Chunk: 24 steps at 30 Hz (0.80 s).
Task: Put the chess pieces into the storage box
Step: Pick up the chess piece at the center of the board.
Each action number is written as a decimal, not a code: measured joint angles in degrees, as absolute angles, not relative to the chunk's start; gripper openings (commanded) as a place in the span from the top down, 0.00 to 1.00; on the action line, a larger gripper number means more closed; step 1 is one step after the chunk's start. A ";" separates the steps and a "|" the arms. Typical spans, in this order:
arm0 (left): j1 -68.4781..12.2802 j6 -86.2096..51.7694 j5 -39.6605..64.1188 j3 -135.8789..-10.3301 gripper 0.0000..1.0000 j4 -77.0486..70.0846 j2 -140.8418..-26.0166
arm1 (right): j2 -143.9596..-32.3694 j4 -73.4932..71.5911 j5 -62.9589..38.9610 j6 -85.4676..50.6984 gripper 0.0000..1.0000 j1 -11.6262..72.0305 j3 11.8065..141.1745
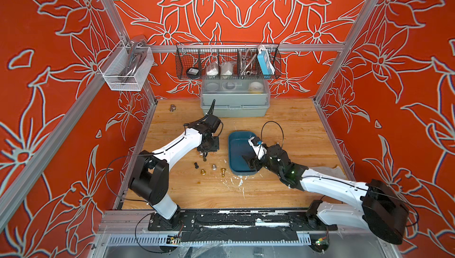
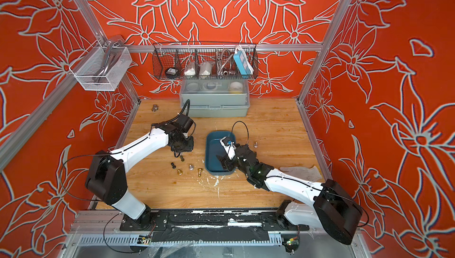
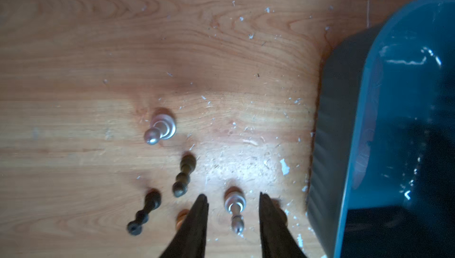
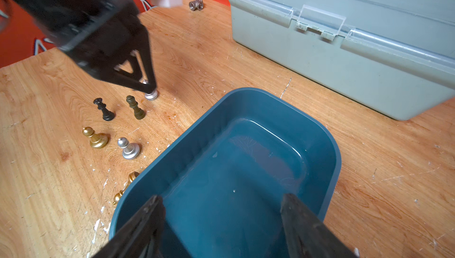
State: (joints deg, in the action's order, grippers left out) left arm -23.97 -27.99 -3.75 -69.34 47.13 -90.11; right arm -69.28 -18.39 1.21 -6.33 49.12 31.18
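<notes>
Left wrist: left gripper [image 3: 232, 194] part-open in the air; right gripper [image 4: 222, 195] wide, empty.

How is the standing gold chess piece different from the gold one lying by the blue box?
The standing gold piece is upright; the lying gold piece is on its side. The standing one looks squat, the lying one slimmer. The lying one is nearer the blue box than the standing one. Both are shiny gold.
</notes>
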 measured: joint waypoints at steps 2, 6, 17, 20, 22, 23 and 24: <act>-23.18 -28.51 -4.23 -68.53 0.57 48.10 -88.55 | -69.38 -18.37 1.21 -6.33 0.21 49.15 31.40; -20.71 -28.51 -4.58 -66.48 0.57 48.64 -87.59 | -69.38 -18.37 1.04 -6.33 0.21 49.15 31.42; -18.63 -28.12 -3.70 -65.23 0.58 46.35 -94.28 | -69.41 -18.37 0.91 -6.28 0.20 49.56 31.44; -18.31 -28.08 -3.33 -64.64 0.61 45.30 -95.96 | -69.41 -18.37 0.91 -6.28 0.20 49.56 31.44; -18.04 -27.97 -3.33 -64.12 0.64 44.66 -96.53 | -69.41 -18.37 0.91 -6.28 0.20 49.56 31.44; -17.98 -27.86 -3.31 -63.88 0.65 44.36 -96.68 | -69.41 -18.37 0.91 -6.28 0.20 49.56 31.44; -17.96 -27.79 -3.31 -63.72 0.65 44.14 -96.84 | -69.45 -18.37 0.93 -6.28 0.20 49.56 31.44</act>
